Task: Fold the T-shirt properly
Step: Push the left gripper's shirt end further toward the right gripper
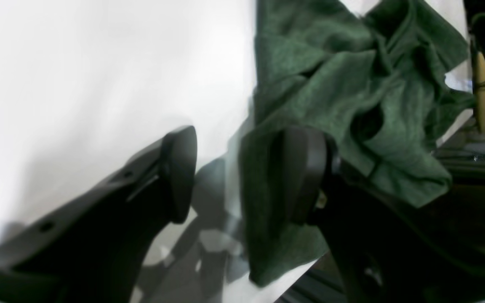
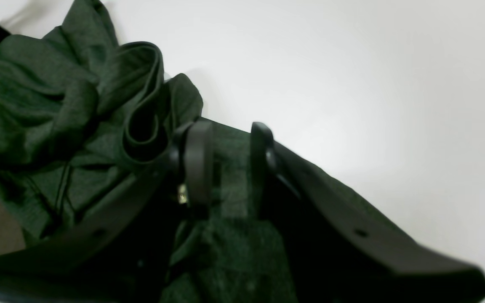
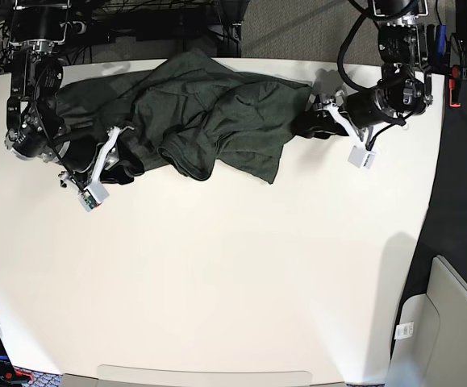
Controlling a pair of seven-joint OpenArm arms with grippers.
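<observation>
We see our right gripper [image 2: 225, 168] clamping the crumpled dark olive-green knit T-shirt [image 3: 209, 113]; our left gripper [image 1: 242, 172] gapes at its edge.

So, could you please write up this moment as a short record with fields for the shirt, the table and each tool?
shirt: dark green T-shirt, crumpled in a heap, not folded
place: far side of the white table, between the two arms
left tool: jaws apart, one finger against the shirt's edge, the other over bare table; no grip visible
right tool: jaws set close with shirt cloth between them; appears to grip it
fold: not started
</observation>
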